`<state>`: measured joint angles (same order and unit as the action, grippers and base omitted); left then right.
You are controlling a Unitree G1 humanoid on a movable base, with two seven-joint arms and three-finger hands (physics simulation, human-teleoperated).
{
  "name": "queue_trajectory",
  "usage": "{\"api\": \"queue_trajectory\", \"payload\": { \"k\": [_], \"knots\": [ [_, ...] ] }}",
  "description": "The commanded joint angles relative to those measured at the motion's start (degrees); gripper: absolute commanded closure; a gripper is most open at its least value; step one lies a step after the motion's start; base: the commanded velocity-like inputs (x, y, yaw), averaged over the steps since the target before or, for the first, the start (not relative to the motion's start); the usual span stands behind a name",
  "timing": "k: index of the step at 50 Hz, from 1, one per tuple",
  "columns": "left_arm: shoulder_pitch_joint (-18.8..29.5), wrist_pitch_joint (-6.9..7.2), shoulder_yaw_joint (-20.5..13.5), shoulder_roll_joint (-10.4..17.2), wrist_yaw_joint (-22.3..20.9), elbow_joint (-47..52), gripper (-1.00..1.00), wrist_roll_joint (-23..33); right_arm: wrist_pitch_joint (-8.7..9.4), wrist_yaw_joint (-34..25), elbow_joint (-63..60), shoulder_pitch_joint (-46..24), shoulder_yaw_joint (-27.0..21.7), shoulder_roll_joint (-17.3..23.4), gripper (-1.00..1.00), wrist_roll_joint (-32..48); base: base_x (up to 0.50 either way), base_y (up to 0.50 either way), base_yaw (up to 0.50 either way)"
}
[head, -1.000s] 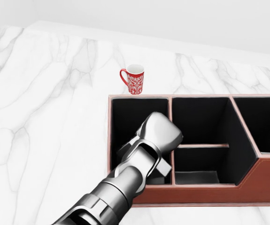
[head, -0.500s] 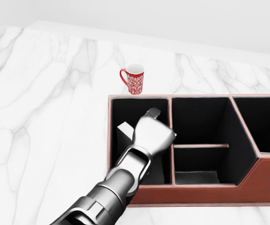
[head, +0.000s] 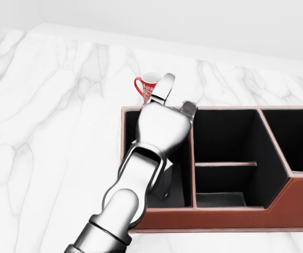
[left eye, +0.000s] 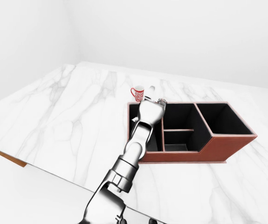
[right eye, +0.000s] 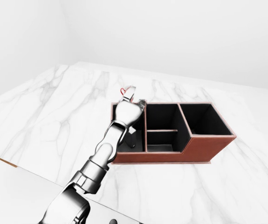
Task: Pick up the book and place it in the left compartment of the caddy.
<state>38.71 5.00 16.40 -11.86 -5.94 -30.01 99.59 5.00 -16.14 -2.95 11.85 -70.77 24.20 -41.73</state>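
Note:
The brown caddy (head: pixel 293 205) with black compartments lies on the white marble counter (head: pixel 46 137). In its left compartment stands a grey slab, apparently the book (head: pixel 166 171); my forearm hides most of it. My left hand (head: pixel 176 99) is raised over the top rim of that compartment with its fingers (head: pixel 165 86) spread open and nothing in them. The hand does not touch the book. My right hand appears in no view.
A red patterned mug (head: pixel 149 90) stands just past the caddy's upper left corner, partly behind my finger. The caddy's middle section (head: pixel 225 179) has a crosswise divider, and a larger compartment (head: pixel 299 137) is on the right. The counter's left edge (left eye: pixel 8 158) shows in the left-eye view.
My left hand has lifted out of the left compartment toward the top of the head view and spread its fingers. The grey slab stays down inside.

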Motion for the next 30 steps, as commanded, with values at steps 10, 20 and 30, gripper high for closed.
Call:
{"api": "queue_trajectory", "payload": {
  "k": [10, 20, 30],
  "knots": [
    [7.13, -1.66, -5.2, 0.27, -18.95, 39.59, -1.0, 9.8, 0.0, -0.21, -0.13, 0.1, -0.03, -0.13, -1.0, 0.08, 0.0, 0.0, 0.0],
    [9.23, -3.44, -6.18, 0.82, -24.41, 46.59, -1.0, 12.38, 0.0, -0.02, -1.04, 0.28, -0.47, -0.2, -1.0, -0.11, 0.0, 0.0, 0.0],
    [11.11, -1.05, -8.03, 1.24, -24.87, 48.65, -1.0, 10.77, 0.0, -0.13, -0.36, 0.03, -0.14, -0.15, -1.0, 0.19, 0.0, 0.0, 0.0]
  ]
}}
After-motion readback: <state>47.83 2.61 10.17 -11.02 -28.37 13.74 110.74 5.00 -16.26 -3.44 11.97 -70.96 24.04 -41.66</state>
